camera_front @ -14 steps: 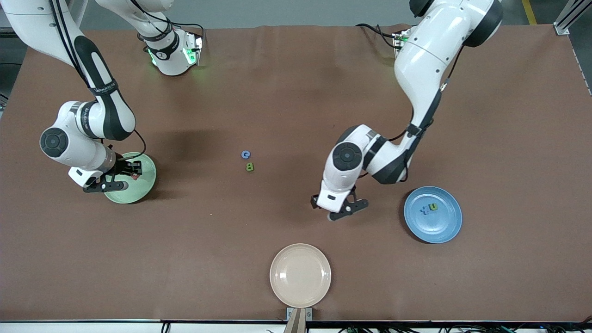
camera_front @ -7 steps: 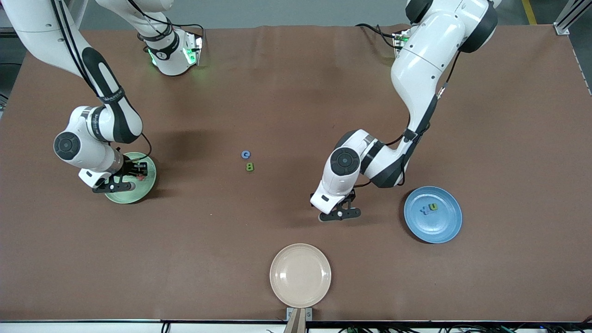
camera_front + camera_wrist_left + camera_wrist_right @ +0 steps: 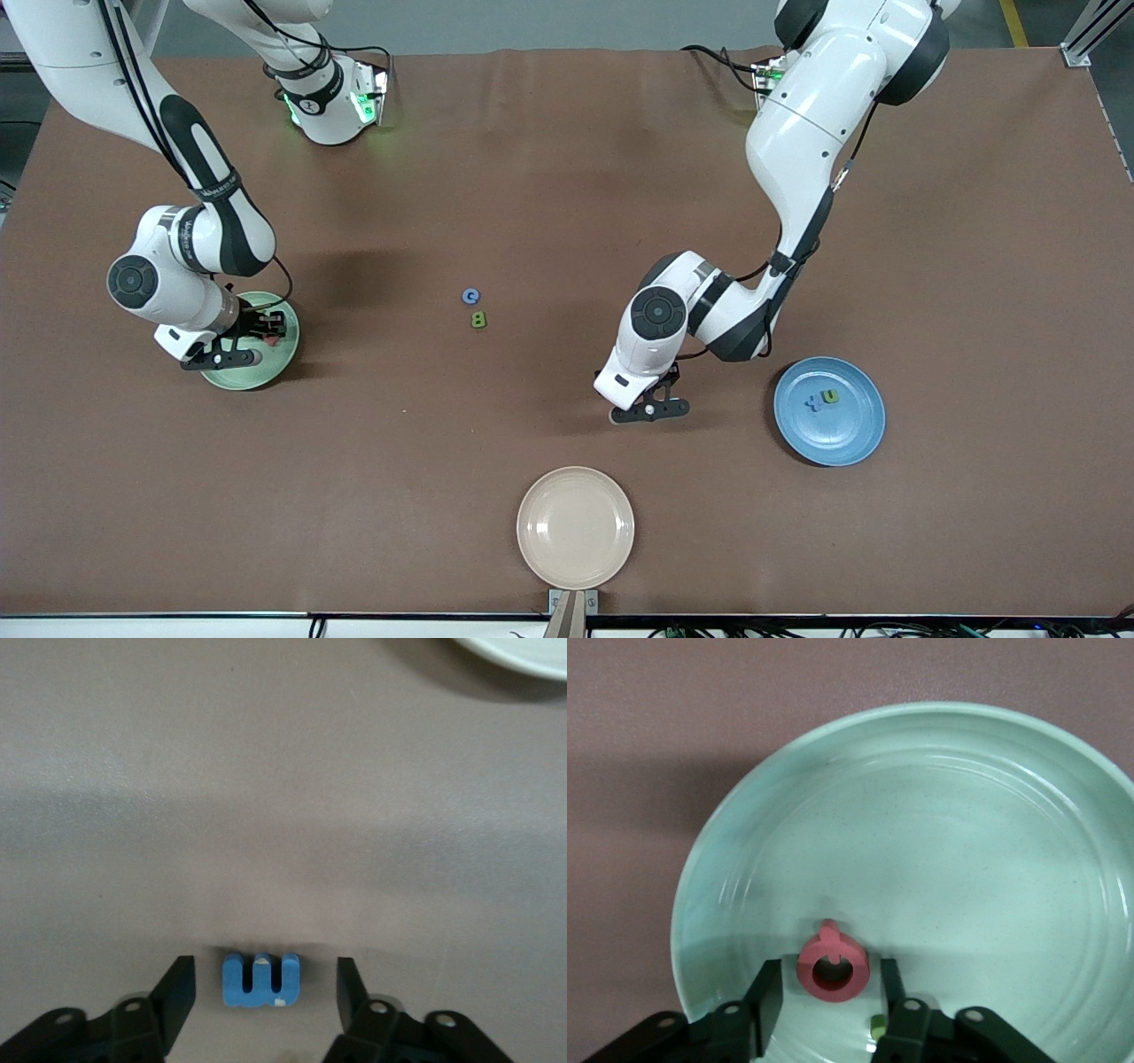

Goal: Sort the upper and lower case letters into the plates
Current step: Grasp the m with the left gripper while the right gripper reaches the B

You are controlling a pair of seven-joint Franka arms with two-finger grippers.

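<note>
Because it serves neither class of letter, the cream-beige plate (image 3: 575, 526) lies empty at the table edge nearest the front camera. Next in order, the left gripper (image 3: 649, 411) is down at the table between that plate and the blue plate (image 3: 850, 443), fingers spread, with the blue m (image 3: 260, 979) lying flat between them in the left wrist view, clear of both pads; the straddle suggests a pinch about to close, so that the m can go to the blue plate. That plate, toward the left arm's end of the table, already carries the blue t (image 3: 812, 402) and green u (image 3: 830, 396), touching each other, which marks it as the lower-case plate. Slightly farther off, toward the right arm's end, the right gripper (image 3: 251, 341) is over the pale green plate (image 3: 239, 379); the right wrist view shows the red Q (image 3: 832, 968) between its fingers, each pad with a small gap, so release appears under way. A small green piece (image 3: 878, 1025), largely hidden, sits beside a fingertip. Farthest, mid-table, green B (image 3: 478, 320) and blue C (image 3: 470, 296) lie just beside each other, unsorted and presumably due for the green plate.
</note>
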